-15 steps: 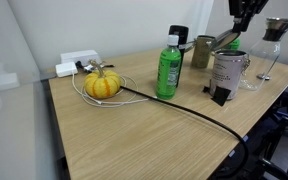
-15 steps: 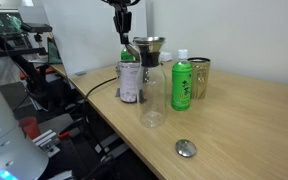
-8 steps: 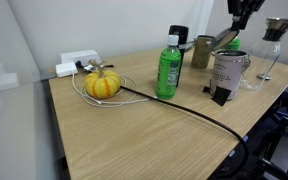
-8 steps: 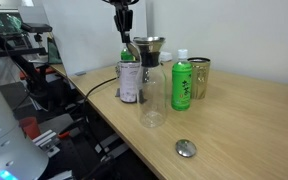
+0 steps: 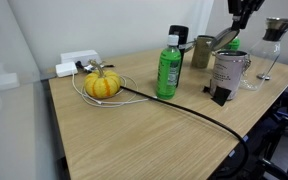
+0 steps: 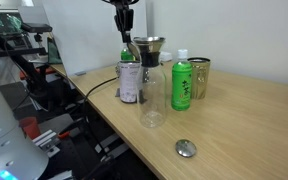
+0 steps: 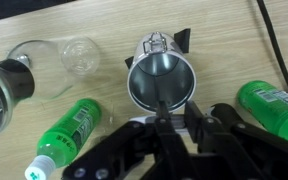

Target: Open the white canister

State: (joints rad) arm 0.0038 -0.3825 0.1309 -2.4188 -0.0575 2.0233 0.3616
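Observation:
The white canister stands at the table's far end, between a green bottle and a glass carafe. It also shows in the other exterior view. Its round hinged lid is raised and tilted, and the body is open. In the wrist view I look down into the shiny open canister. My gripper hangs right above it, its tips at the lid's upper edge. In the wrist view the gripper has its fingers close together, with a pale strip of the lid between them.
An olive-gold tin stands behind the bottle. A second green bottle is beside the canister. A yellow pumpkin lies on white cable near a power strip. A black cable crosses the table. A small round lid lies on the wood.

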